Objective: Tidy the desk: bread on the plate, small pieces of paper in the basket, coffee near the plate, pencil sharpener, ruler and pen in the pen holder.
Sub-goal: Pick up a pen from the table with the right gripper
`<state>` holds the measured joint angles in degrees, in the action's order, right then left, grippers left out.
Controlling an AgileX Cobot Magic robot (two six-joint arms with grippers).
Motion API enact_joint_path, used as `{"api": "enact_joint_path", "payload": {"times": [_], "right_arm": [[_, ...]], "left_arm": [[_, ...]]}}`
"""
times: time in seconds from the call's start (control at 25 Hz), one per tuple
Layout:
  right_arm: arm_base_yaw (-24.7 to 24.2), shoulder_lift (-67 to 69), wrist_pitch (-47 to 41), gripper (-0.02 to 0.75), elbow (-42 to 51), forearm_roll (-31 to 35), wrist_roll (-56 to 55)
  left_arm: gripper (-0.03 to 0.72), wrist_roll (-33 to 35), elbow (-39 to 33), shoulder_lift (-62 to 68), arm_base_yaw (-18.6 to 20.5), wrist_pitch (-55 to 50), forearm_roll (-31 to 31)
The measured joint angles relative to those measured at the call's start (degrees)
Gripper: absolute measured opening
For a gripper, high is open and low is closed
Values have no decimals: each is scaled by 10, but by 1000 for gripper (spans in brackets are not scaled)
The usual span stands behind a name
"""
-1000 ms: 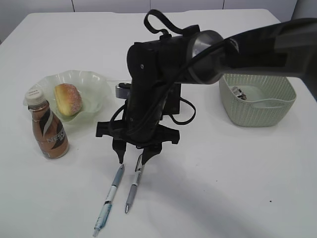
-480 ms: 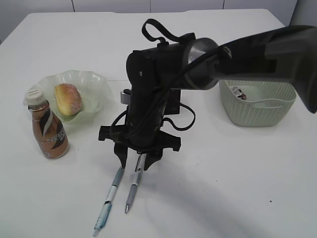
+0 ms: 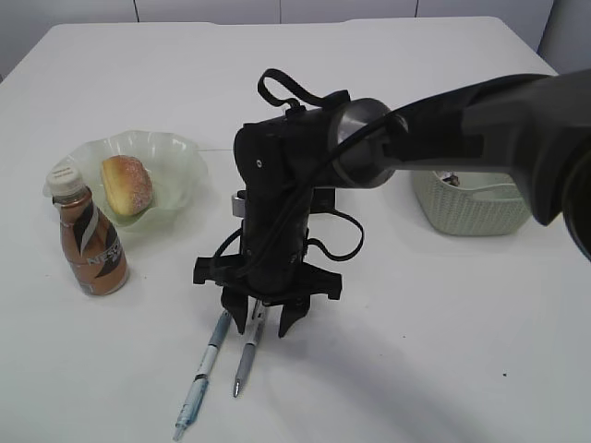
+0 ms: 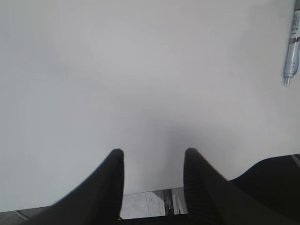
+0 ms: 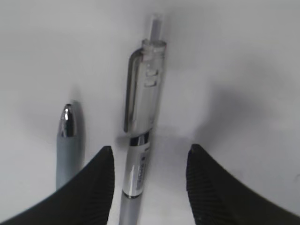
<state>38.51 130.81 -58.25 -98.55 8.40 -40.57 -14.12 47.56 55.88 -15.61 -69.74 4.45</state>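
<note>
Presently, the right end effector [image 5: 149, 161] stands apart, straddling the clear pen [image 5: 140, 140] on the tabletop [image 3: 443, 323] at lower centre; light, rigid, slippery barrel, best taken mid-length, clear of its grey neighbour [image 5: 68, 140].

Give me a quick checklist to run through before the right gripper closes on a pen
1. Right gripper open: ok, jaws apart.
2. One pen only between the jaws: ok. The clear-clip pen lies in the gap; the grey pen lies outside the left finger, in the right wrist view.
3. Grey pen clear of the closing fingers: cannot tell, it lies close beside one.
4. Fingertips low enough on the desk: cannot tell.
5. Pen holder reachable: cannot tell, the arm hides it in the exterior view.
6. Left gripper out of the way: ok, open and empty over bare desk.
</note>
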Motion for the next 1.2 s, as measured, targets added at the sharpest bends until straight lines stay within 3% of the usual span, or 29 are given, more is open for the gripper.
{"api": "enact_joint_path", "payload": {"times": [1.2], "right_arm": [[0,12,-3,396,-3,-4,-24]], "left_arm": [[307,0,0,0,0,0,4]]}}
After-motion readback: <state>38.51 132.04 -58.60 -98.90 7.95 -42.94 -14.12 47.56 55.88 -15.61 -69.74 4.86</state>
